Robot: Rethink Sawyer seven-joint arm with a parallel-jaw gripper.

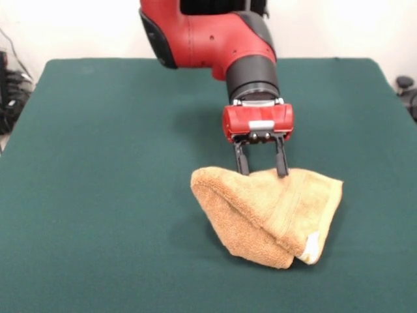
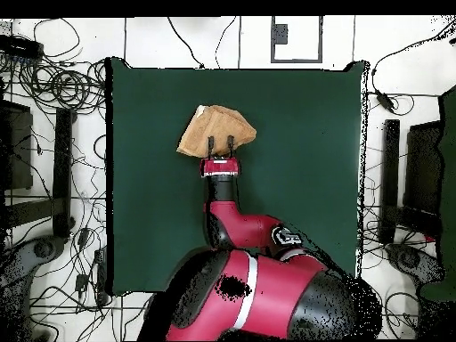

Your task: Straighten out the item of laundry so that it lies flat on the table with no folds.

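The tan-orange towel (image 1: pixel 267 212) lies folded over on itself in a rough triangle on the dark green table (image 1: pixel 98 163), right of centre in the front view. Its white tag (image 1: pixel 313 248) shows at the near right corner. My gripper (image 1: pixel 262 171) points nearly level at the towel's far edge. Its two black fingers (image 1: pixel 242 160) are spread apart, with the tips at or just behind the raised fold. In the overhead view the towel (image 2: pixel 216 127) sits in the upper middle of the table (image 2: pixel 303 134), and the gripper (image 2: pixel 220 142) is at its lower edge.
The red arm (image 2: pixel 249 232) reaches across the table from the base side. Cables (image 2: pixel 53 85) and dark equipment (image 2: pixel 392 169) lie on the floor around the table. Black gear (image 1: pixel 405 88) shows past the table's right edge in the front view.
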